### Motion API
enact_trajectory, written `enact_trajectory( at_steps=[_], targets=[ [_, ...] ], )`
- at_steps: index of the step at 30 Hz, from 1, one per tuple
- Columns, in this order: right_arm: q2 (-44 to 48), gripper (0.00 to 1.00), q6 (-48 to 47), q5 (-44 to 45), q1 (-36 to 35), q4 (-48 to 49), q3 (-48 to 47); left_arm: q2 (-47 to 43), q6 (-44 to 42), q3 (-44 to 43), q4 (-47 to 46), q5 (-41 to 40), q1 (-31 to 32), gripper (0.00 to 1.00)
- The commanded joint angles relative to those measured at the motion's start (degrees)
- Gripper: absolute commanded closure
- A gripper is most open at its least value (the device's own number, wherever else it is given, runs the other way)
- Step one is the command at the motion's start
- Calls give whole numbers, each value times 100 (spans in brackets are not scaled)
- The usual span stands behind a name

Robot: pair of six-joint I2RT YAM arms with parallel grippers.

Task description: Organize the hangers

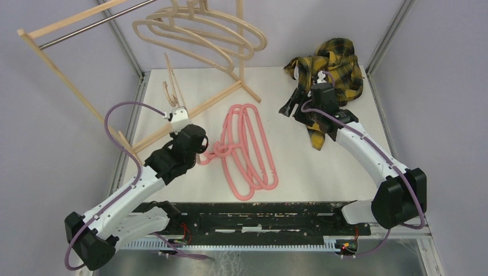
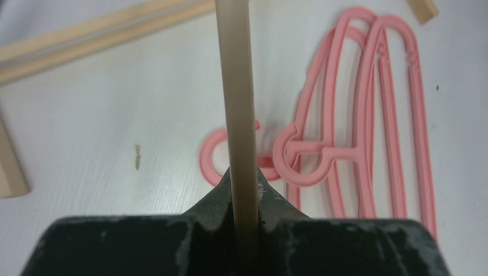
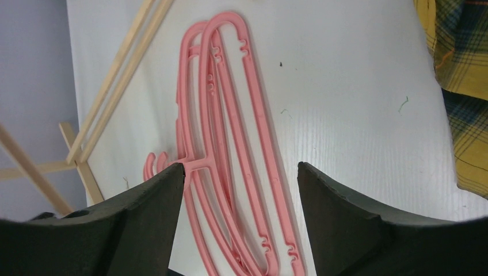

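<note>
The left gripper [image 2: 243, 190] is clamped on a beige hanger [image 2: 236, 86] that runs straight out between its fingers; I'd guess a steady pinch and a slow lift onto the rack [image 1: 75, 18] is what's needed. The right gripper [image 3: 240, 172] has its fingers apart, with the pink hangers [image 3: 230, 115] lying flat just beyond them. I can't see any writing or brand.

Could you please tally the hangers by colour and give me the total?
Pink hangers: 3, lying on the table
Beige hangers: at least 4 (3 or more overlapping on the rack, 1 in the left fingers)
Total: at least 7
</note>
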State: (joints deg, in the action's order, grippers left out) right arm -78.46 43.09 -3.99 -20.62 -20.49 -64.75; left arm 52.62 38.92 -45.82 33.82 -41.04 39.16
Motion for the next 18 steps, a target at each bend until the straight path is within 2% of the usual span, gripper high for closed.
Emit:
enact_trajectory(
  at_steps=[1, 4, 6, 9, 13, 18],
  targets=[
    [54, 20, -216, 4, 12, -70, 85, 165, -518, -993, -67, -1057, -239, 97],
    [122, 21, -268, 10, 68, -124, 128, 228, -836, -1330, -286, -749, -736, 97],
    [165, 21, -297, 35, 105, -153, 155, 306, -1044, -1498, -474, -356, -1279, 97],
    [194, 21, -330, 39, 154, -181, 162, 599, -1240, -1840, -411, -67, -1698, 97],
    [177, 21, -360, 26, 209, -216, 110, 903, -1460, -2185, -636, -9, -1870, 97],
    [85, 21, -410, -32, 245, -315, -39, 1548, -1646, -3016, -712, 147, -1925, 97]
  ],
)
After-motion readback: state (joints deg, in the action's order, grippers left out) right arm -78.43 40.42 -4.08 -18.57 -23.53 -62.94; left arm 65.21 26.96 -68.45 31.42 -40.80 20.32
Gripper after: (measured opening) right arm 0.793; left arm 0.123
